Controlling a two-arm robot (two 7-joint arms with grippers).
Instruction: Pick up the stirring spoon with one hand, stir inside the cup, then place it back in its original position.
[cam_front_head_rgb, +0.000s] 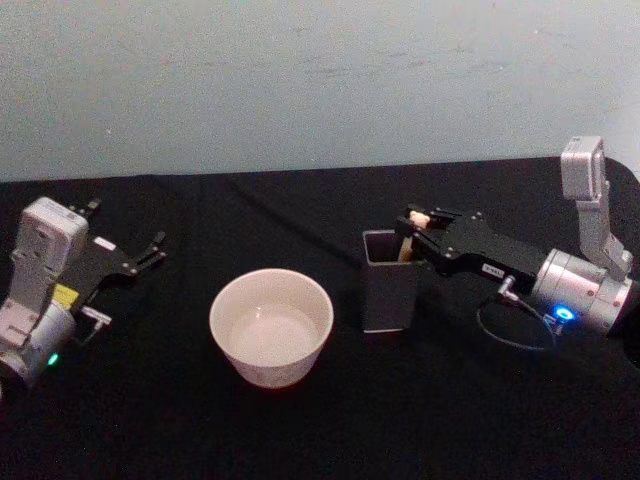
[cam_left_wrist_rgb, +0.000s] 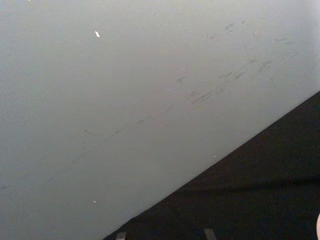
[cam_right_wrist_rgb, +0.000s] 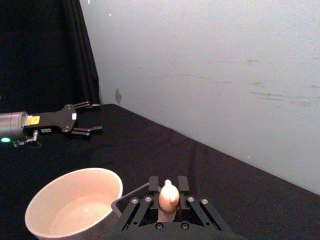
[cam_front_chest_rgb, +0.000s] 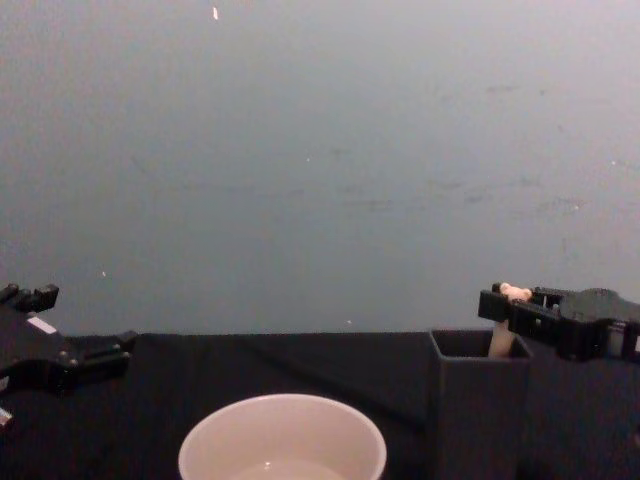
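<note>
The stirring spoon (cam_front_head_rgb: 405, 247) stands in the dark grey square holder (cam_front_head_rgb: 390, 295), its original position, with its beige bear-head top (cam_right_wrist_rgb: 169, 196) sticking out above the rim. My right gripper (cam_front_head_rgb: 413, 226) reaches in from the right and is shut on that top, one finger (cam_right_wrist_rgb: 154, 183) pressed against each side. From the chest, the right gripper (cam_front_chest_rgb: 506, 300) sits just over the holder (cam_front_chest_rgb: 480, 400). The cream-white cup (cam_front_head_rgb: 271, 326) rests left of the holder, and some liquid shows inside. My left gripper (cam_front_head_rgb: 150, 252) lies open at the far left, away from the cup.
A black cloth (cam_front_head_rgb: 330, 430) covers the table and a pale wall (cam_front_head_rgb: 320, 80) rises behind it. A thin cable (cam_front_head_rgb: 500, 325) loops beside the right wrist. In the right wrist view the cup (cam_right_wrist_rgb: 75, 210) sits beside the holder rim (cam_right_wrist_rgb: 119, 202).
</note>
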